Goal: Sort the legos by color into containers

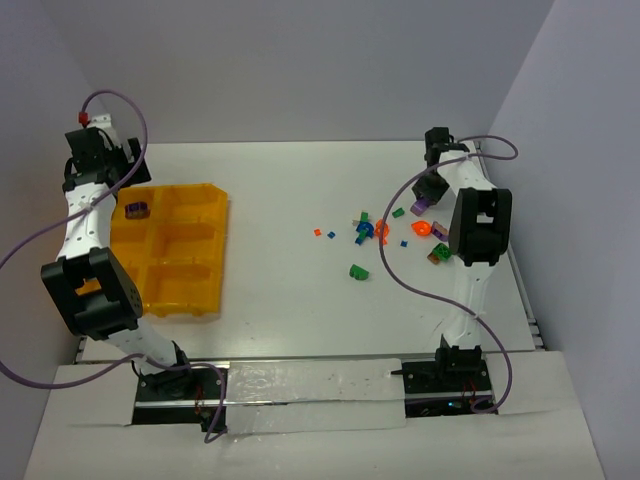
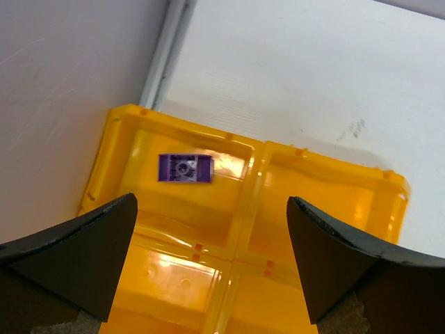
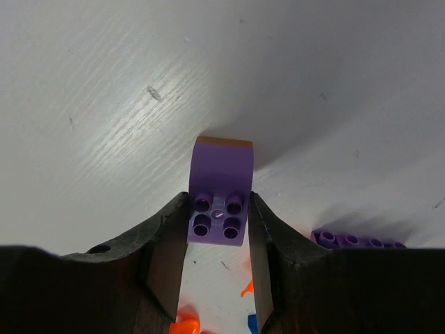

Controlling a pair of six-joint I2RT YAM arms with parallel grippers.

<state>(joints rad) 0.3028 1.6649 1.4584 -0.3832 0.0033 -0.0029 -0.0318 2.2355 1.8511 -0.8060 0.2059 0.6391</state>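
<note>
Two fingers of the right claw (image 3: 218,217) pinch a purple brick (image 3: 221,179) by its sides, low over the bench (image 1: 280,200); whether it has left the surface is hard to tell. The left claw (image 2: 212,233) hangs wide open and empty above the tray (image 2: 254,182), where one purple piece (image 2: 184,168) lies in a far corner bin. Scattered legos (image 1: 365,236) await: sorting looks barely begun.

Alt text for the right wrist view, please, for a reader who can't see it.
The right tool has its two black fingers pressed against either side of a small purple curved brick sitting on the white table. A longer purple brick lies to the right, and orange bits show at the bottom edge.
</note>
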